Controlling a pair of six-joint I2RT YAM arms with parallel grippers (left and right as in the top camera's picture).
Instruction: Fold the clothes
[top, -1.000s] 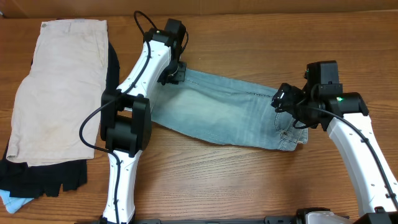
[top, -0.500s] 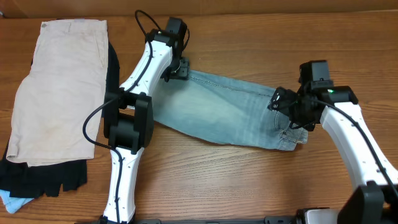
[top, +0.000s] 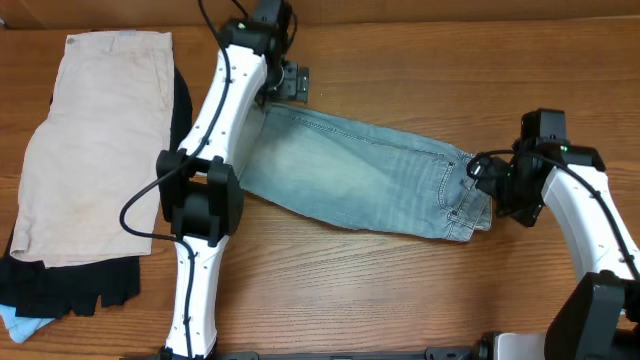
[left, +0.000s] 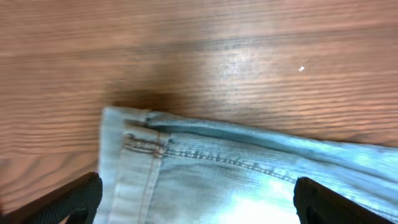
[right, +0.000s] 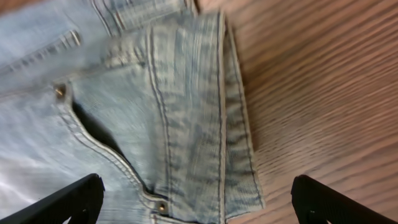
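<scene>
Light blue jeans (top: 360, 175) lie folded lengthwise, flat and slanting across the wooden table. The leg hem (left: 143, 146) points far left and the waistband (right: 211, 106) near right. My left gripper (top: 290, 80) hovers just past the hem end with its jaws wide open and nothing between them; in the left wrist view the left gripper (left: 202, 205) has denim below it. My right gripper (top: 503, 188) hangs at the waistband end, also open and empty. In the right wrist view the right gripper (right: 205, 202) is over the waistband and a pocket rivet (right: 160, 204).
A beige folded garment (top: 95, 140) lies at the far left on top of a dark garment (top: 85, 285). A pale blue piece (top: 18, 322) peeks out at the near left corner. Bare wood (top: 400, 290) surrounds the jeans.
My left gripper opened, let go of the hem and moved back from it. My right gripper opened a little wider and moved down and toward the near side, still over the waistband. The jeans now lie released.
</scene>
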